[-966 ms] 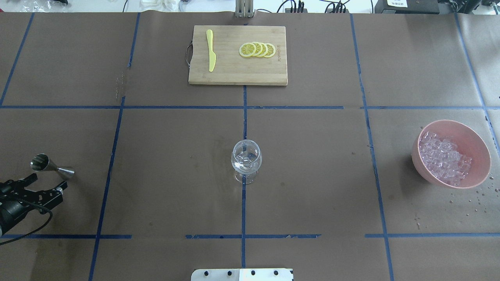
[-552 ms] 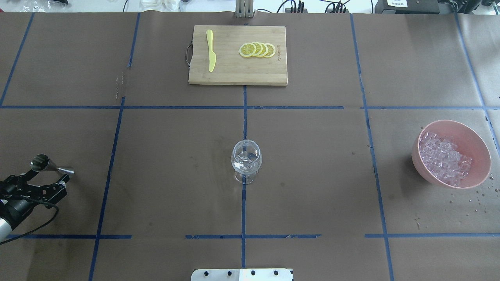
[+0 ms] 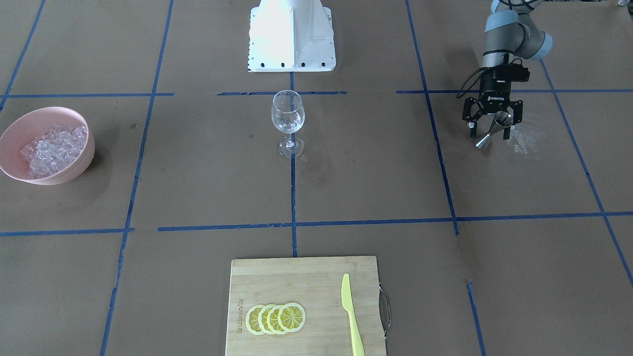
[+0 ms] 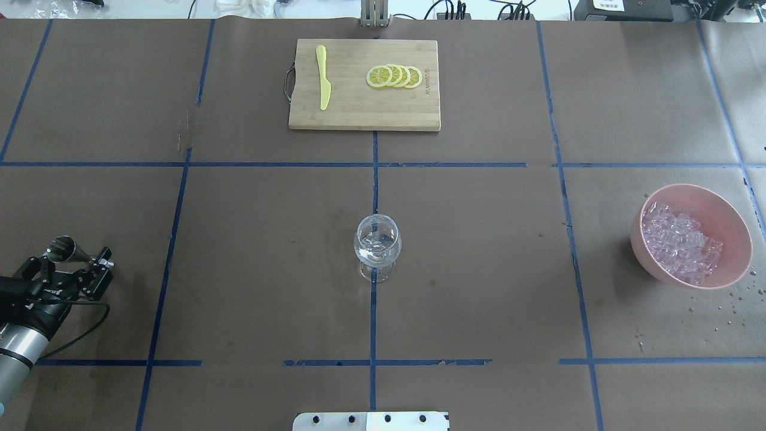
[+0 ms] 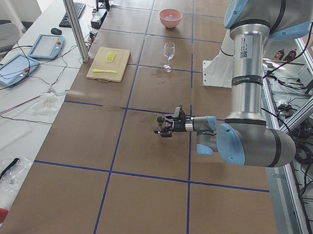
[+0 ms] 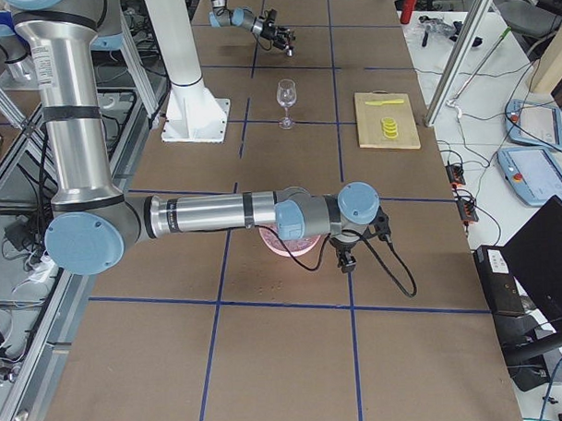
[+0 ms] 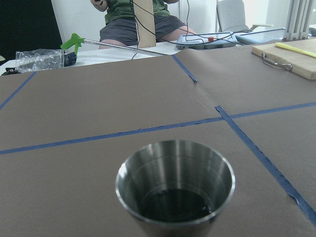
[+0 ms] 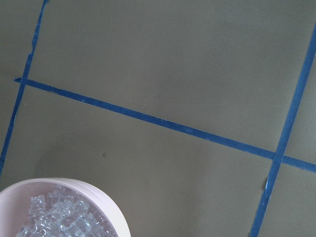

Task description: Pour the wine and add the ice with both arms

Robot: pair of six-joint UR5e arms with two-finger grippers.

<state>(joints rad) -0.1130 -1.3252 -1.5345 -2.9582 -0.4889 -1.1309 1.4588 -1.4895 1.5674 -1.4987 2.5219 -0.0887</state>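
A steel jigger (image 4: 61, 248) stands at the table's left side, dark liquid in its cup in the left wrist view (image 7: 175, 190). My left gripper (image 4: 70, 264) is open, a finger on each side of the jigger's waist (image 3: 491, 131). An empty wine glass (image 4: 377, 242) stands at the middle. Ice (image 4: 679, 242) fills a pink bowl (image 4: 731, 224) at the right. The right arm shows in the exterior right view, its gripper (image 6: 344, 260) by the bowl; I cannot tell if it is open. The right wrist view shows the bowl's rim (image 8: 112, 207) and ice (image 8: 64, 219) below.
A wooden cutting board (image 4: 359, 114) at the far middle carries lemon slices (image 4: 395, 76) and a yellow knife (image 4: 323, 78). Water drops (image 4: 733, 302) dot the paper near the bowl. The white pedestal base (image 3: 292, 34) stands at the near edge.
My left gripper has moved forward to the jigger, so its open fingers now straddle it. The jigger, glass and bowl have not moved.
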